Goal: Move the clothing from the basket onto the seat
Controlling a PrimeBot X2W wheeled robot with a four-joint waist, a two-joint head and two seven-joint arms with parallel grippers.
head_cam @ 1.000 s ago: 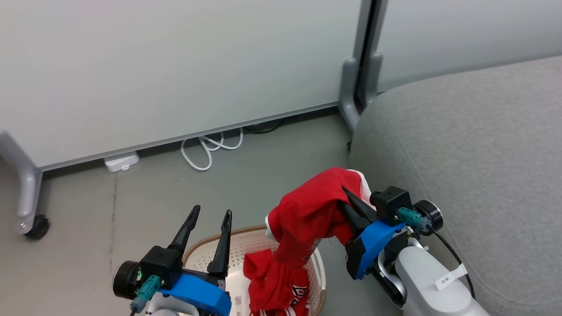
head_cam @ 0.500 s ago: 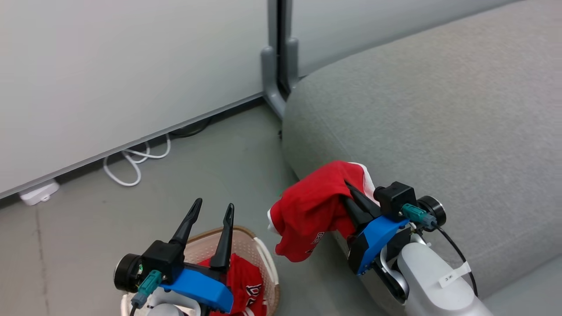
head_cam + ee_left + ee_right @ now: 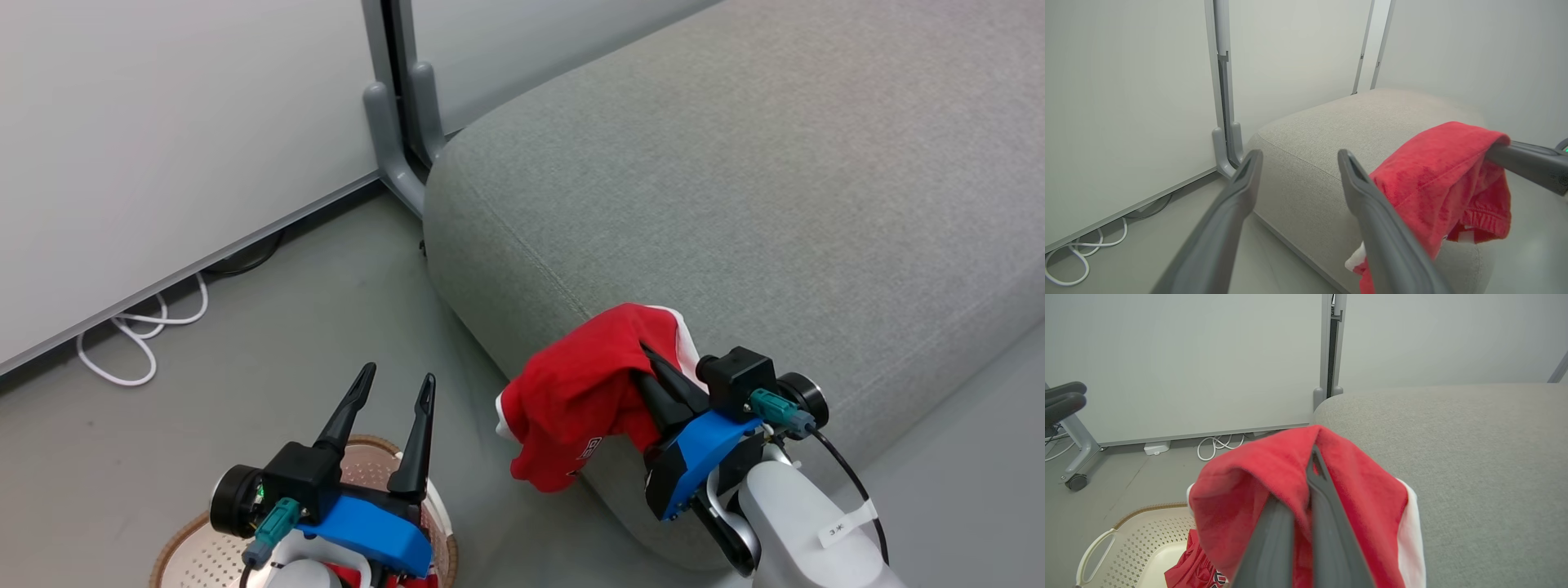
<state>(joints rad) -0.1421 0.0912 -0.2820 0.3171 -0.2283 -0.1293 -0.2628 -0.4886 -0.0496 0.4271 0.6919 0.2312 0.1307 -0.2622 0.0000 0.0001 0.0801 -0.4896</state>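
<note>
Swung clear of the basket [image 3: 1143, 539] since a second ago, the right claw [image 3: 653, 366] is clenched on one red garment [image 3: 571, 396], lifted high to clear the edge of the seat [image 3: 735, 204], which the cloth perhaps brushes; the second garment [image 3: 1194, 565] waits in the basket, left claw [image 3: 398, 374] spread and empty.

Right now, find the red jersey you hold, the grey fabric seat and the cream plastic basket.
Red jersey [image 3: 571, 392]: head view, bunched middle.
Grey seat [image 3: 735, 180]: head view, bare top.
Cream basket [image 3: 1133, 535]: right wrist view, perforated wall.

Red clothing [image 3: 575, 388], white trim; light grey seat [image 3: 735, 188]; cream perforated basket [image 3: 1137, 543].
</note>
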